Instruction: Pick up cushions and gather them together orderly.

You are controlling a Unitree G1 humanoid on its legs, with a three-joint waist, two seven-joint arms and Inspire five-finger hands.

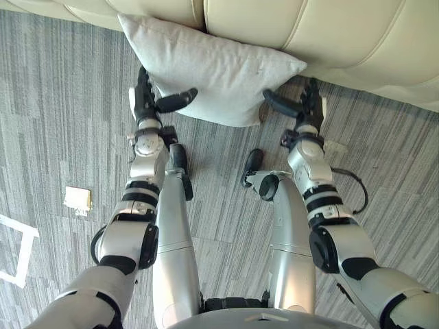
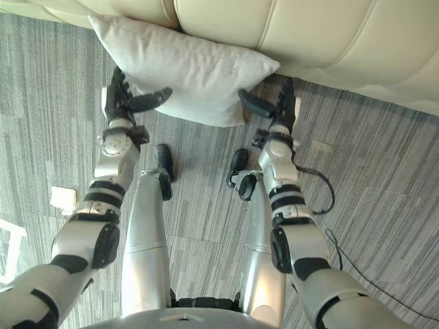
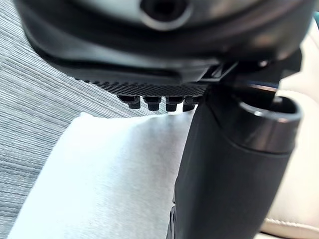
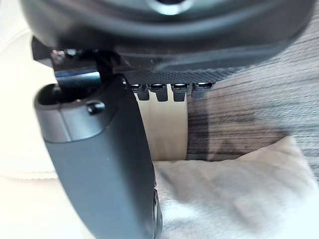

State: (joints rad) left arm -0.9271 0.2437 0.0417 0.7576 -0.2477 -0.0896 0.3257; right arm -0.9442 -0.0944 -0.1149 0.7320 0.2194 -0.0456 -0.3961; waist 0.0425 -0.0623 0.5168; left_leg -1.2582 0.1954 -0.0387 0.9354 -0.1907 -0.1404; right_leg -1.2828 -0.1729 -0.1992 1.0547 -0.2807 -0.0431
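Note:
A light grey cushion (image 1: pixel 212 68) lies on the carpet, its far edge tucked against the base of a cream sofa (image 1: pixel 329 34). My left hand (image 1: pixel 144 99) is at the cushion's left edge, fingers straight along the side and thumb laid over the fabric. My right hand (image 1: pixel 309 103) mirrors it at the right corner, with its thumb reaching onto the cushion. In the left wrist view the thumb (image 3: pixel 224 174) rests over the cushion (image 3: pixel 99 184). The right wrist view shows that hand's thumb (image 4: pixel 99 164) above the cushion (image 4: pixel 234 199). Both hands are open.
The sofa runs across the far side of the view and blocks the way forward. A small pale paper scrap (image 1: pixel 77 199) lies on the grey striped carpet at the left, and white tape marks (image 1: pixel 20 253) sit farther left.

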